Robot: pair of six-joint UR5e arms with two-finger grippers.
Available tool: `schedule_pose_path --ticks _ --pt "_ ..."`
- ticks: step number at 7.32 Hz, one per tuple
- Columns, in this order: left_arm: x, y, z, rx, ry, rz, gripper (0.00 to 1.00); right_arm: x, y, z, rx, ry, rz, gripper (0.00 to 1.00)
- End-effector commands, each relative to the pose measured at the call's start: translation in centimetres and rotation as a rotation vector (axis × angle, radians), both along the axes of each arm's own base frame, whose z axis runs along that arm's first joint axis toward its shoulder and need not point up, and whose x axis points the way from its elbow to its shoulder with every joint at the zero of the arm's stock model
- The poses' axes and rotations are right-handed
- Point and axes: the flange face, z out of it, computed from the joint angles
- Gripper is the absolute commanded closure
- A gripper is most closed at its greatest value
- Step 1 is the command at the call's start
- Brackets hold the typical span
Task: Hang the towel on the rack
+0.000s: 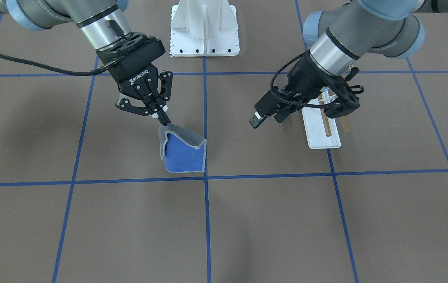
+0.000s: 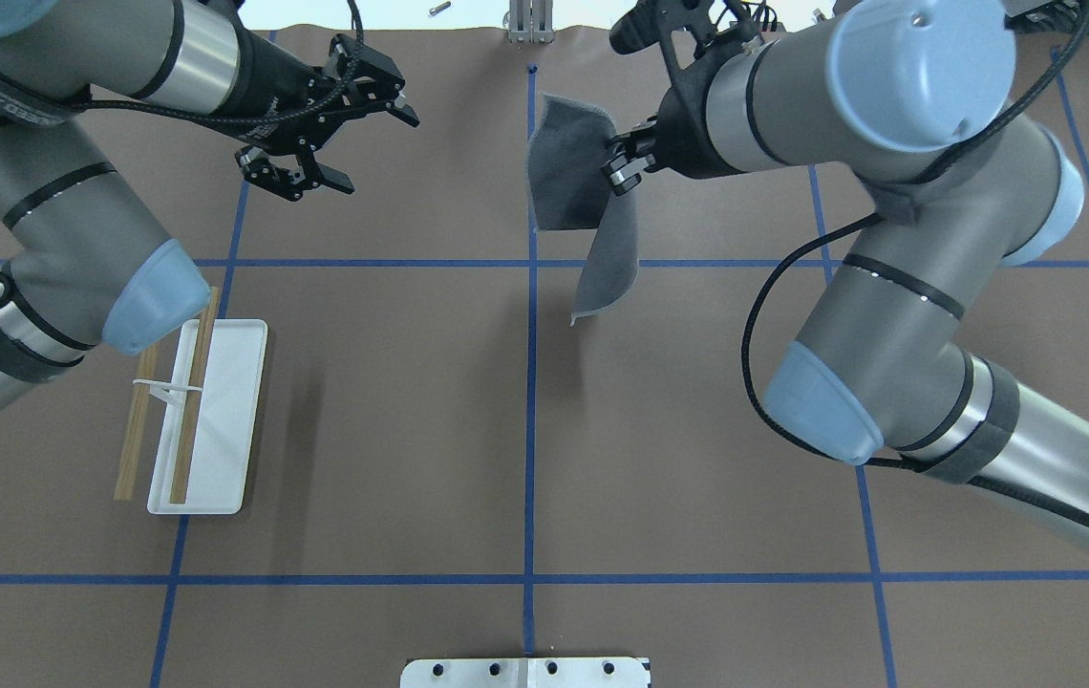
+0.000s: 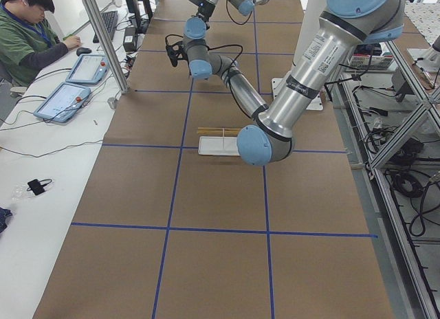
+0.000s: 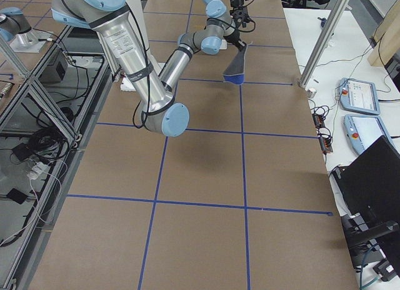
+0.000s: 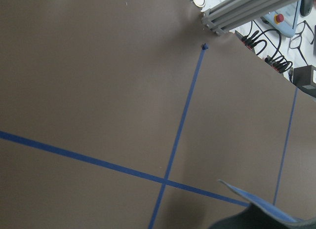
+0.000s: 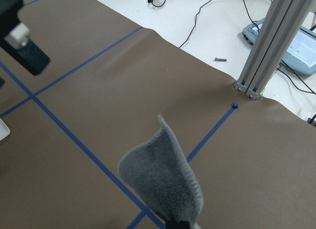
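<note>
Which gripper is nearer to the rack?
Left. The left gripper hangs open beyond the rack, on its side of the blue centre line; the right gripper holds the towel on the other side.

Counts: 1 towel (image 1: pixel 182 151), 1 rack (image 2: pixel 229 401), left gripper (image 2: pixel 377 153) plus right gripper (image 1: pixel 164 120).
Rack: 2 rods (image 2: pixel 132 430); 1 pedestal (image 1: pixel 204 31); 1 operator (image 3: pixel 27 30); seemingly 2 pendants (image 3: pixel 86 68).

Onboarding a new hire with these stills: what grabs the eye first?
The blue-and-grey towel dangles by one corner from the shut right gripper, near the table's middle line. Next comes the left gripper, open and empty above the table. The rack stands on the robot's left side with both rods bare.
</note>
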Motion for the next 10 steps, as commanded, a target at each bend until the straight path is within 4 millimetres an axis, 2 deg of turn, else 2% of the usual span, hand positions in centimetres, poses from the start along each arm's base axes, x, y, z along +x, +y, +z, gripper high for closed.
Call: schedule_pose_path --ticks 1,2,4,8,10 --pt "3.1 1.5 -2.4 -0.106 0.051 -0.046 0.03 -3.8 2.9 -1.5 0.054 0.006 0.051 1.0" --pt "3.7 1.8 -2.5 -0.126 0.057 -0.056 0.06 -4.6 3.7 -2.1 0.067 0.002 0.06 1.0" --pt "3.5 1.7 -2.5 -0.157 0.082 -0.074 0.1 -5.5 5.2 -2.5 0.082 -0.002 0.063 1.0" --pt "3.7 1.4 -2.2 -0.177 0.082 -0.092 0.1 -6.2 6.1 -2.6 0.091 -0.002 0.066 1.0" --pt "4.0 1.3 -2.0 -0.17 0.087 -0.088 0.14 -6.1 6.2 -2.8 0.092 -0.005 0.067 1.0"
